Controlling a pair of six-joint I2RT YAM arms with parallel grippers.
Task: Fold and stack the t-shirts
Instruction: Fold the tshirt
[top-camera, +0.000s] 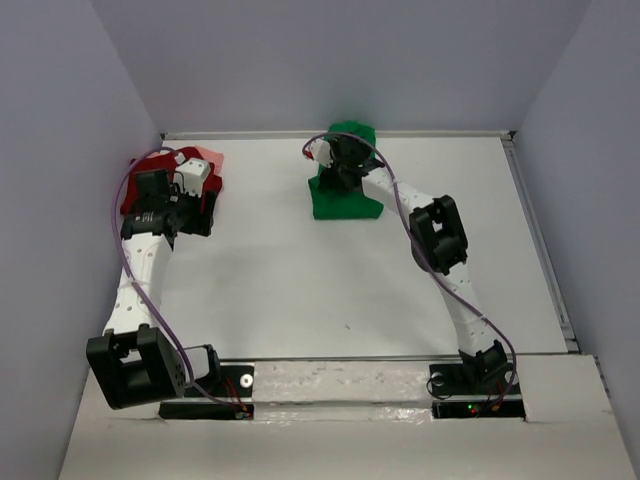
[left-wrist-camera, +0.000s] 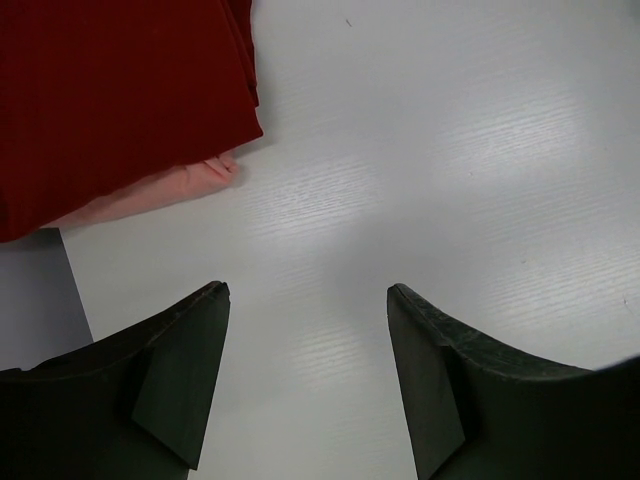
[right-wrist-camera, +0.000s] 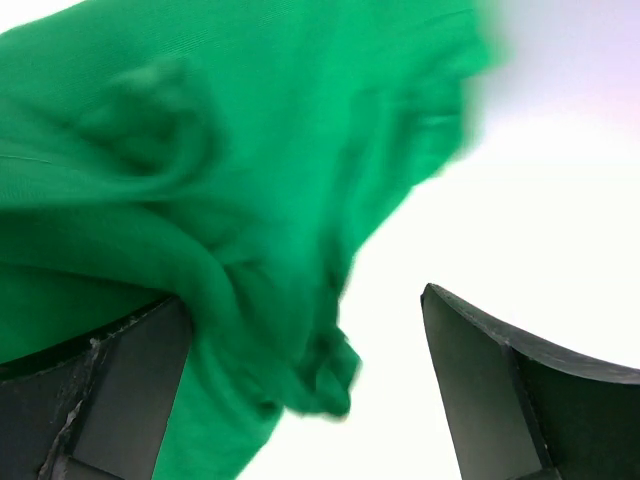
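Observation:
The dark red t-shirt (top-camera: 133, 190) lies folded at the far left, on top of the pale pink t-shirt (top-camera: 210, 160). In the left wrist view the red shirt (left-wrist-camera: 120, 100) fills the upper left and a pink edge (left-wrist-camera: 160, 195) shows under it. My left gripper (top-camera: 200, 207) (left-wrist-camera: 305, 290) is open and empty over bare table just beside this pile. The bright green t-shirt (top-camera: 345, 200) lies bunched at the far middle. My right gripper (top-camera: 342, 165) (right-wrist-camera: 305, 295) is open over it. Blurred green cloth (right-wrist-camera: 200, 150) lies between the jaws, against the left finger.
The white table (top-camera: 300, 280) is boxed in by grey walls (top-camera: 60, 200) on the left, back and right. The left wall's foot shows in the left wrist view (left-wrist-camera: 30, 290). A raised ledge (top-camera: 340, 375) with the arm bases runs along the near edge.

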